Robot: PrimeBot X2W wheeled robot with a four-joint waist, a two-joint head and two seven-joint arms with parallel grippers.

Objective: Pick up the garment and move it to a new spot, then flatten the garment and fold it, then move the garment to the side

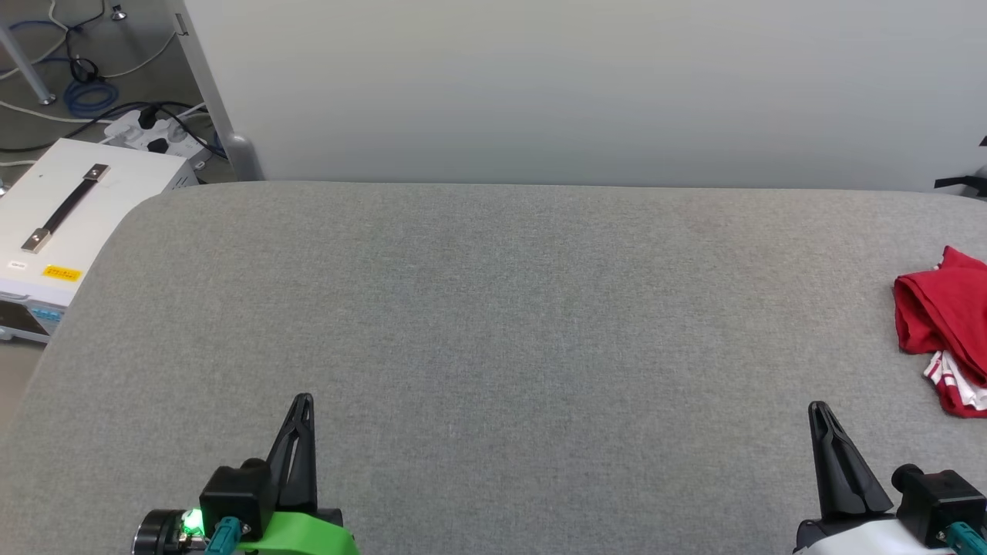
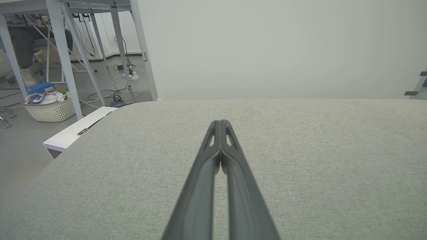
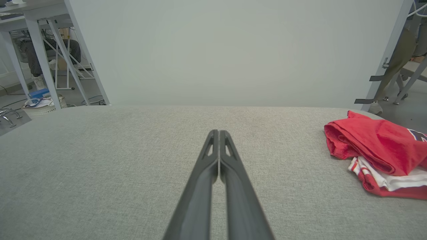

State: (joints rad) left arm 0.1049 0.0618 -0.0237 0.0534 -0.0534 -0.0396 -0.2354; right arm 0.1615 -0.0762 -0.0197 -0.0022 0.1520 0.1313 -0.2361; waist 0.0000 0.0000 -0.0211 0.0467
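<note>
Well right of right tool: garment.

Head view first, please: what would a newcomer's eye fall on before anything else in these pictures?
The crumpled red garment lies at the right edge of the grey table, vivid against the cloth. Next come the left gripper and the right gripper, both shut and empty, near the front edge.

Head looks down, wrists skim seemingly low — all share the table.
</note>
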